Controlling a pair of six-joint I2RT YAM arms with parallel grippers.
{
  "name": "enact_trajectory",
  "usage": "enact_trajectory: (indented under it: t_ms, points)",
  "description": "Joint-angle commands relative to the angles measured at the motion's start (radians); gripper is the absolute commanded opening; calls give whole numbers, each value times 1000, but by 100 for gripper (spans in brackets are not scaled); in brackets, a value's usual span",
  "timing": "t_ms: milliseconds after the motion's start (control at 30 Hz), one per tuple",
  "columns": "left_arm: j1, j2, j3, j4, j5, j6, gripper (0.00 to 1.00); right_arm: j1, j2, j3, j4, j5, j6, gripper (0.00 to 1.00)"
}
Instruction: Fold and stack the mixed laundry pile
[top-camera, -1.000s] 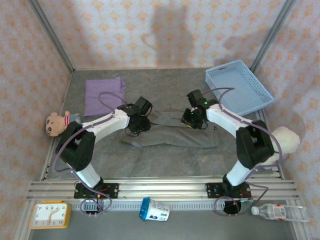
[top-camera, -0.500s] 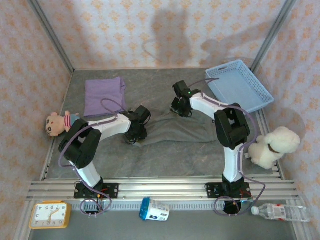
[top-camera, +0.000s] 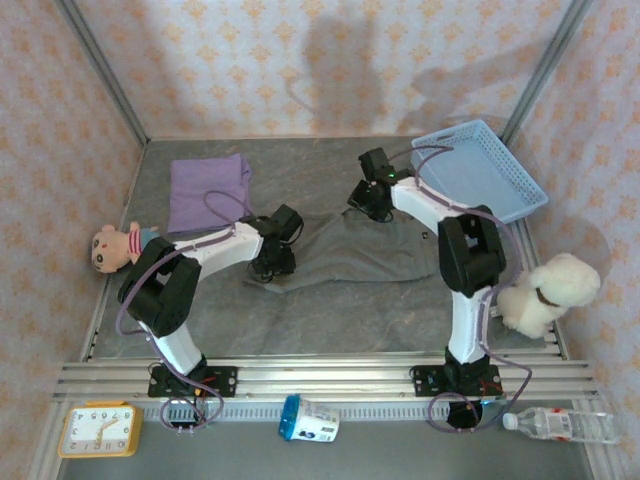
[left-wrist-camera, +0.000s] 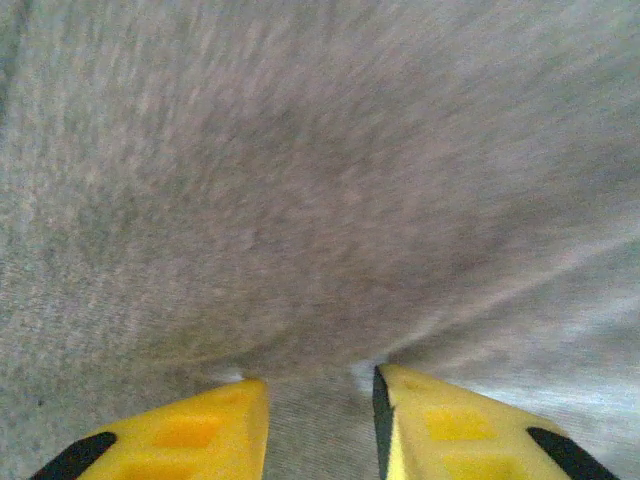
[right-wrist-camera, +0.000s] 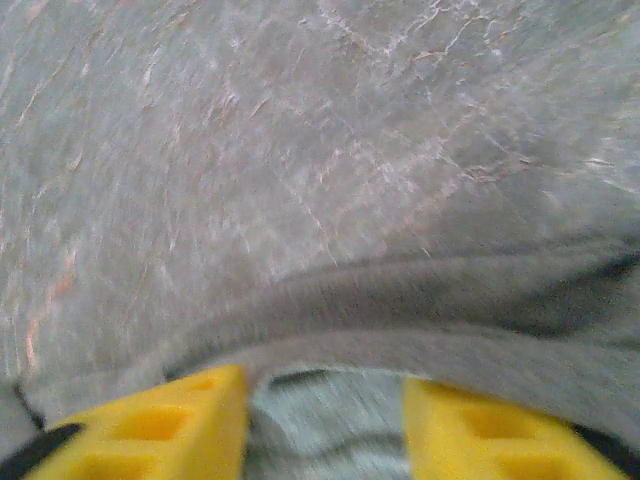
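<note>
Left gripper (top-camera: 271, 263): set down on the left end of the grey-brown trousers (top-camera: 365, 258), fingers pointed into the cloth. In the left wrist view its yellow fingers (left-wrist-camera: 190, 430) are held a narrow gap apart, with cloth seen between them and creases running toward the gap. Whether the cloth is pinched or let go cannot be told.

Right gripper (top-camera: 366, 203): placed at the far edge of the trousers, over their right half. In the right wrist view its fingers (right-wrist-camera: 160, 425) are partly open. The hem is draped loosely across the gap and nothing is clamped.

The trousers are laid out lengthwise, left to right, between the two arms.

Lilac-purple shirt (top-camera: 208, 190): folded flat into a square, close to the trousers, beyond their far left corner.

Light blue basket (top-camera: 482, 176): located beyond the far right corner of the trousers.
</note>
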Motion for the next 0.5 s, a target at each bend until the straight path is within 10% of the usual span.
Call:
enact_trajectory:
  t_ms: [0, 467]
  points:
    - [-1, -27, 93, -44, 16, 8, 38, -5, -186, -94, -73, 12, -79, 62]
    - [-1, 14, 174, 25, 62, -87, 59, -166, -663, -607, -144, 13, -39, 99]
